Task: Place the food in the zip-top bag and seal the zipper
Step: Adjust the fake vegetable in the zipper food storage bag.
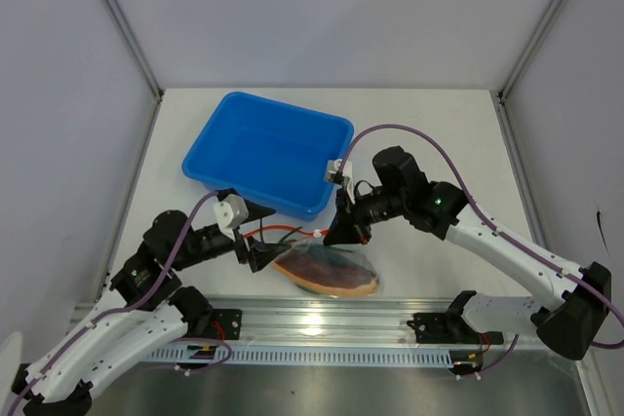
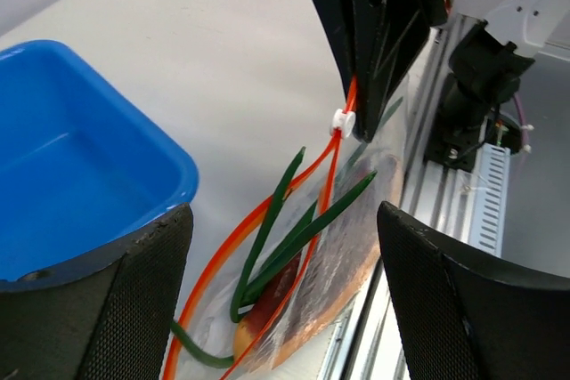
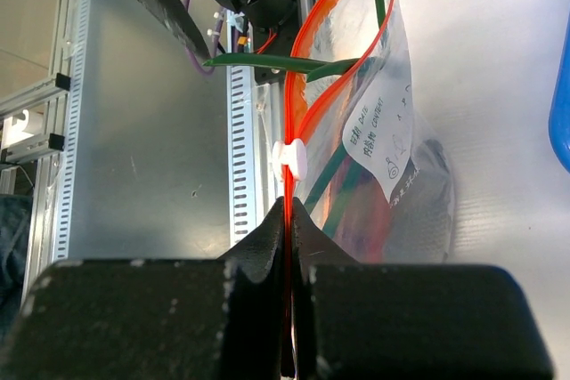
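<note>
Plastic, clear and crinkly, marks the zip-top bag [image 1: 363,262], which lies at lower centre of the top view, on the near edge of the table [image 1: 439,124] just above the metal rail [image 1: 322,319]. Inside it shows the oval purple-red and orange slice [image 1: 327,278], and long green stalks [image 2: 283,236] poke out through the mouth. The zipper [image 3: 301,86] gapes in a loop along most of its run. Its white slider [image 3: 291,159] sits near one end, just ahead of the right gripper [image 3: 289,213], whose fingers are pressed together on the orange-red strip and pinch that end. The left gripper [image 2: 283,211] is at the bag's opposite end, its pads [image 2: 134,282] spread wide and holding nothing, with the open mouth and the stalks showing between them in its wrist view. The blue tray [image 1: 278,200] sits just beyond the bag, above it and left of centre in the top view.
</note>
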